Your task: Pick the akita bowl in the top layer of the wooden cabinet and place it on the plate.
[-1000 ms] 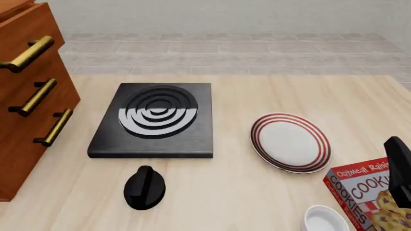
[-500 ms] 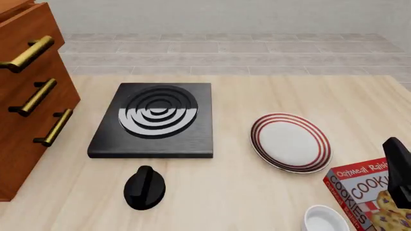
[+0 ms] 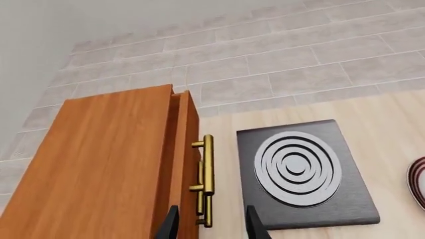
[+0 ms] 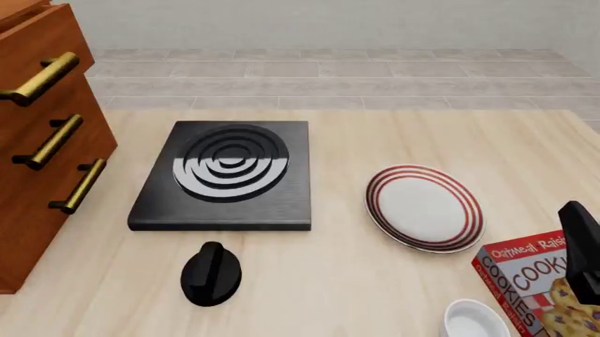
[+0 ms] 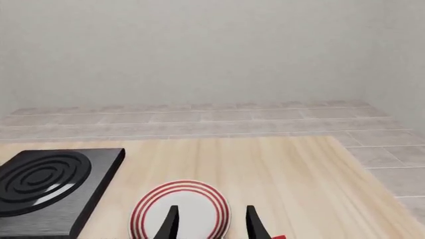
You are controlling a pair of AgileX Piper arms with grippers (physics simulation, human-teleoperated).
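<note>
Left wrist view. The left hand [image 3: 211, 225] hangs above the wooden cabinet [image 3: 113, 164], fingers apart with nothing between them. They straddle the line of the brass handles [image 3: 207, 172] — a placement suited to reaching a handle, since the top drawer must come open before anything inside can be taken. All three drawers look closed, though the top one shows a thin seam at its front edge and I cannot say for certain it is fully home. The akita bowl is not visible; judged to be inside the closed top drawer. The stove burner [image 3: 300, 172] lies on the table [image 3: 391, 129] just beside the cabinet.

Front view. The wooden cabinet [image 4: 42, 140] stands at the left edge of the table [image 4: 356, 281], handles facing the work area. The plate [image 4: 424, 208] sits bare, right of the burner [image 4: 225, 175] — open for the bowl. A black knob [image 4: 211, 274] lies near the burner's front. A cookie box [image 4: 535, 281] and a plain white bowl [image 4: 473, 319] crowd the near right corner. Part of the right arm [image 4: 583, 253] shows at the right edge.

Right wrist view. The right hand [image 5: 211, 226] hovers over the cookie box, fingers parted and empty — apparently waiting near the drop point. Task judged at its opening step.
</note>
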